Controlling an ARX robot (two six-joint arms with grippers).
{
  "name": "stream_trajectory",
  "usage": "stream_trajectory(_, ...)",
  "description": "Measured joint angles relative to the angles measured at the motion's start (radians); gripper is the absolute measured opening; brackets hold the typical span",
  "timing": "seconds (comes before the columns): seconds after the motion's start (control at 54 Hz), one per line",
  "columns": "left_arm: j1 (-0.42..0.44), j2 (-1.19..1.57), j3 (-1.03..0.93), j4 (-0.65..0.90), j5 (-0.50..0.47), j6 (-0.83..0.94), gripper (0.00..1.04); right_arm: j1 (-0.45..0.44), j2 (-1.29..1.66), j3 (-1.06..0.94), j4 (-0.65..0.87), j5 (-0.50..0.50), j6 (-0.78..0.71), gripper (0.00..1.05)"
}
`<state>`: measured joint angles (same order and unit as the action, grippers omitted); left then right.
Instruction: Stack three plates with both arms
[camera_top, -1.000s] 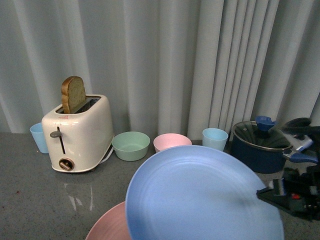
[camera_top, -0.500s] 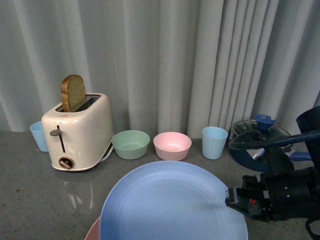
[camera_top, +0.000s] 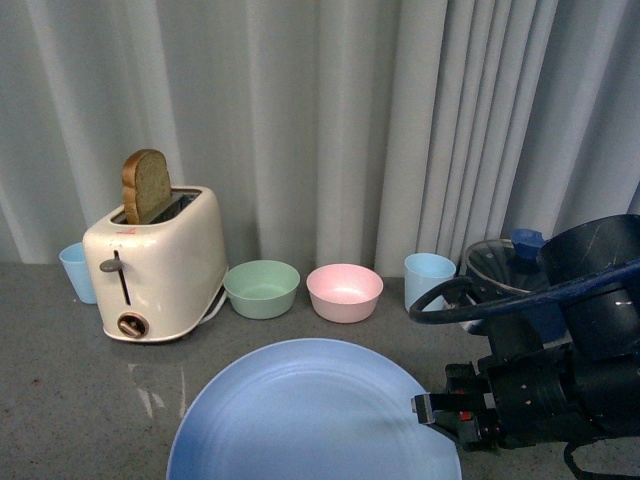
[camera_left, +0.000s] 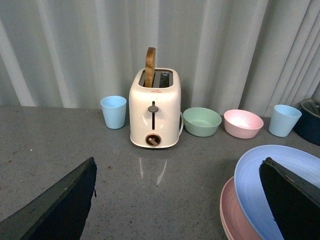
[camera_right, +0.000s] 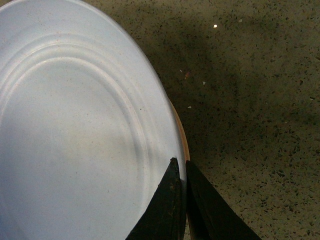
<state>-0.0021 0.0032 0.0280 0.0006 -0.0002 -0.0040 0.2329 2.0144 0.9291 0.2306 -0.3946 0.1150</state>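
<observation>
I see my right fingers (camera_right: 179, 172) clamped on the blue plate (camera_right: 75, 130) rim, pink plate (camera_left: 235, 215) beneath; left fingers (camera_left: 65, 205) spread, empty.

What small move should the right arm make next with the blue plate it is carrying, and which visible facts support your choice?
Probably a short further descent, then release. The right tool is shut on the rim of the blue plate, and the left wrist view shows that plate directly over the pink plate, overlapping it but seemingly tilted rather than lying flat. The left tool is open and holds nothing.
</observation>
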Motion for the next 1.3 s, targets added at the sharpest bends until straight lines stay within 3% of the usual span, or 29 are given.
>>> stream_trajectory(0.204, 0.000, 0.000, 0.000, 0.000, 0.000, 0.000, 0.98, 0.030, 0.021, 0.005, 0.002, 0.004, -0.004, 0.04)
stream_trajectory(0.407, 0.000, 0.000, 0.000, 0.000, 0.000, 0.000, 0.98, 0.034, 0.010, -0.014, 0.013, 0.002, -0.002, 0.45)
stream_trajectory(0.593, 0.000, 0.000, 0.000, 0.000, 0.000, 0.000, 0.98, -0.004, -0.090, -0.093, 0.064, 0.010, 0.000, 0.72)
stream_trajectory(0.722, 0.000, 0.000, 0.000, 0.000, 0.000, 0.000, 0.98, -0.061, -0.255, -0.222, 0.239, 0.088, -0.014, 0.97)
stream_trajectory(0.759, 0.000, 0.000, 0.000, 0.000, 0.000, 0.000, 0.98, -0.068, -0.277, -0.230, 0.254, 0.091, -0.014, 0.99)
stream_trajectory(0.852, 0.000, 0.000, 0.000, 0.000, 0.000, 0.000, 0.98, -0.074, -0.287, -0.239, 0.285, 0.125, -0.022, 0.96)
stream_trajectory(0.889, 0.000, 0.000, 0.000, 0.000, 0.000, 0.000, 0.98, -0.060, -0.252, -0.289, 0.468, 0.260, -0.047, 0.90)
stream_trajectory(0.907, 0.000, 0.000, 0.000, 0.000, 0.000, 0.000, 0.98, -0.058, -0.243, -0.303, 0.521, 0.277, -0.051, 0.88)
stream_trajectory(0.944, 0.000, 0.000, 0.000, 0.000, 0.001, 0.000, 0.98, -0.051, -0.214, -0.367, 0.712, 0.433, -0.075, 0.81)
stream_trajectory(1.0, 0.000, -0.002, 0.000, 0.000, -0.005, 0.000, 0.98, -0.056, -0.219, -0.481, 0.954, 0.536, -0.095, 0.69)
stream_trajectory(1.074, 0.000, -0.002, 0.000, 0.000, -0.003, 0.000, 0.98, -0.082, -0.333, -0.569, 1.080, 0.537, -0.106, 0.50)
stream_trajectory(1.185, 0.000, -0.002, 0.000, 0.000, 0.000, 0.000, 0.98, -0.121, -0.468, -0.684, 1.051, 0.512, -0.112, 0.21)
stream_trajectory(1.296, 0.000, -0.002, 0.000, 0.000, 0.000, 0.000, 0.98, -0.132, -0.560, -0.742, 1.014, 0.485, -0.114, 0.02)
